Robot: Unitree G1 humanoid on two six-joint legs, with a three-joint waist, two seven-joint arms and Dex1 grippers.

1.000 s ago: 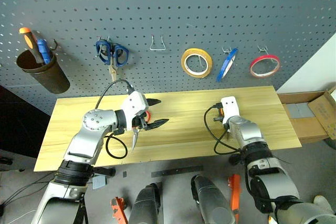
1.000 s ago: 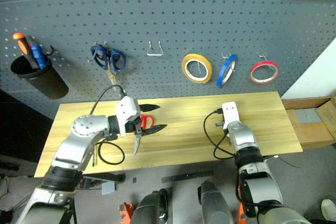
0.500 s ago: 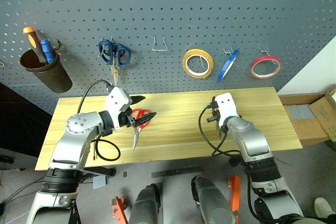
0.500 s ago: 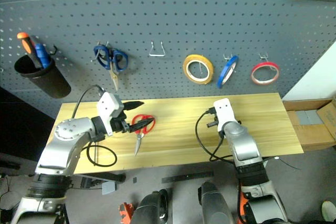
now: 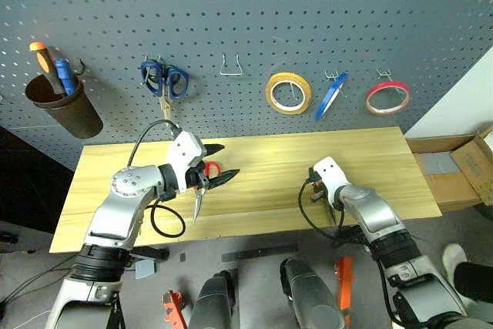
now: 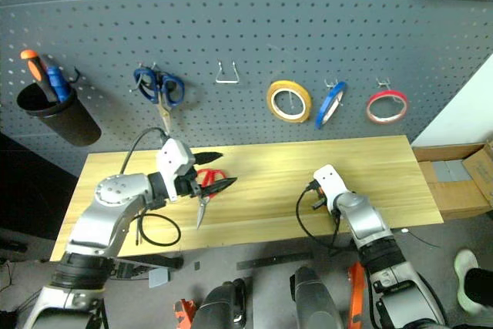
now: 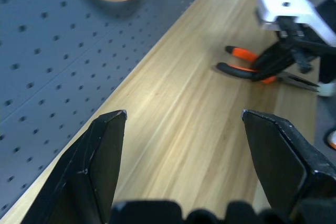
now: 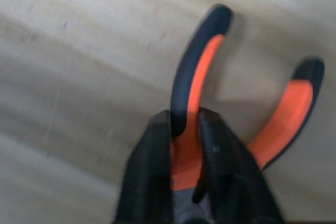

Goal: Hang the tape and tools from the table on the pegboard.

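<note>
One dark grey pegboard (image 5: 254, 44) filled the back, with the pale wood table (image 5: 262, 179) below it. Hung on the board were a dark cup (image 5: 62, 109) with handled tools in it, blue-handled scissors (image 5: 163, 81), an empty wire hook (image 5: 231, 65), a yellow roll (image 5: 289, 92), the blue tape (image 5: 332, 95) and a red-pink roll (image 5: 387, 98). So the tape was already up, well apart from both grippers.

The left gripper (image 5: 217, 162) hung over the table's left part, jaws wide apart and gripping nothing; the red-handled scissors (image 5: 202, 188) lay on the table just under and behind its fingers (image 7: 100, 166), blades pointing at the near edge.

The right gripper (image 8: 184, 145) sat low at the table's right-middle, its fingers (image 8: 152, 177) closed on one handle of the orange-and-black pliers (image 8: 210, 108), which lay on the wood.

Versus a second earlier, the right arm had pulled back toward the near edge; the left gripper sat in about the same spot, jaws equally wide.
</note>
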